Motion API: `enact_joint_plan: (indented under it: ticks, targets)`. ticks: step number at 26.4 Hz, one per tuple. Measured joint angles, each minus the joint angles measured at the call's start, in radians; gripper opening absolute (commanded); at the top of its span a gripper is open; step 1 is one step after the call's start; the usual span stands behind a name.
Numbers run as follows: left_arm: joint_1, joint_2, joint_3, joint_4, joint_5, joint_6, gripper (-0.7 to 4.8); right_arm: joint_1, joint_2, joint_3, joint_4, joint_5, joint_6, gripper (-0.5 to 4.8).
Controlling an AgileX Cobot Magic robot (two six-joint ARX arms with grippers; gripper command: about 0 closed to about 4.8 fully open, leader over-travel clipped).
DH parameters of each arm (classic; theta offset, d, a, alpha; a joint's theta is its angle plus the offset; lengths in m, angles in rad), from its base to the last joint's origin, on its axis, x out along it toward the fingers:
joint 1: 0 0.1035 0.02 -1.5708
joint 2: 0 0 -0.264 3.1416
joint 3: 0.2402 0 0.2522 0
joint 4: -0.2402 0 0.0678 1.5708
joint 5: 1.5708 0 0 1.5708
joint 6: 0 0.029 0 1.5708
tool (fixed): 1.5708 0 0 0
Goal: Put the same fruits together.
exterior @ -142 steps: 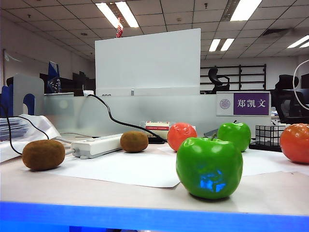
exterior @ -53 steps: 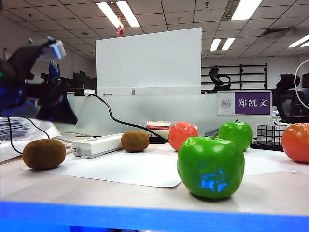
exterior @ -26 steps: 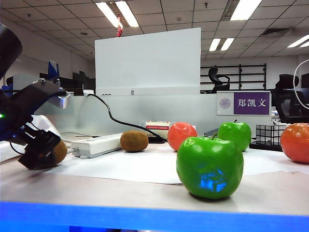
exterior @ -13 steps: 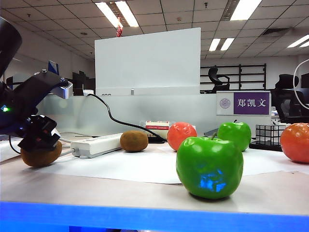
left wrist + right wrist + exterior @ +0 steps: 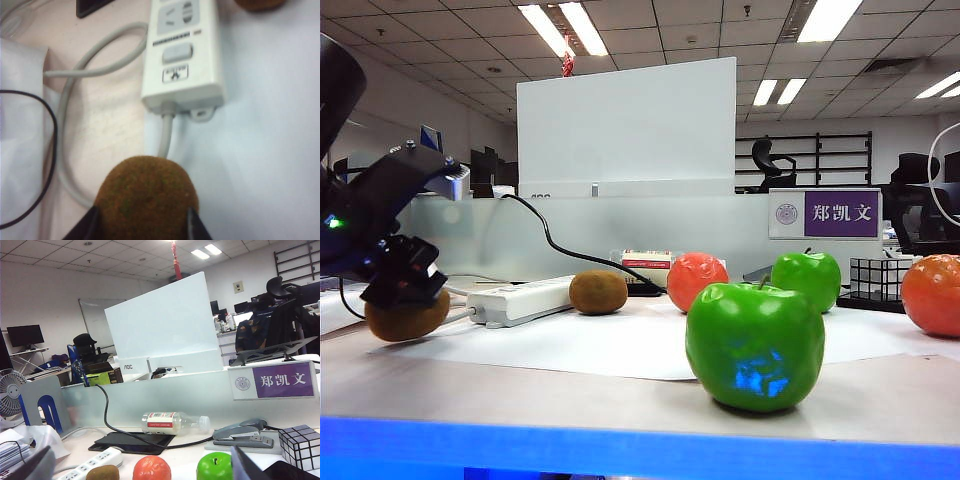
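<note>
On the table (image 5: 570, 390), left hand (image 5: 143, 226) grips a kiwi (image 5: 145, 197); right hand (image 5: 140, 467), wrist-view only, seemingly open.

A pale wooden desk (image 5: 570, 395) stands in an open office under a grid ceiling with fluorescent light panels (image 5: 560, 28), backed by a white upright board (image 5: 625, 125), a frosted glass partition (image 5: 620, 235) and a dark metal shelving rack (image 5: 803, 160).
</note>
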State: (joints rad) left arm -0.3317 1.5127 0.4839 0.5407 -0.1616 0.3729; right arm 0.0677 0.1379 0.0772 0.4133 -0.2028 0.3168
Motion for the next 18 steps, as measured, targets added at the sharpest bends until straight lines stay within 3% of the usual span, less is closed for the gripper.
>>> enact_joint_plan:
  ticks: [4, 9, 18]
  targets:
    - [-0.012, 0.0, 0.0, -0.001, 0.085, -0.051, -0.06, 0.0, 0.0, 0.0, 0.0, 0.0, 0.0, 4.79]
    - [-0.089, 0.001, 0.009, 0.0, 0.106, -0.06, -0.06, 0.0, 0.0, 0.0, 0.0, 0.0, 0.0, 4.79]
    - [-0.13, 0.098, 0.217, 0.016, 0.189, -0.11, -0.06, 0.0, 0.0, 0.0, 0.0, 0.0, 0.0, 4.79]
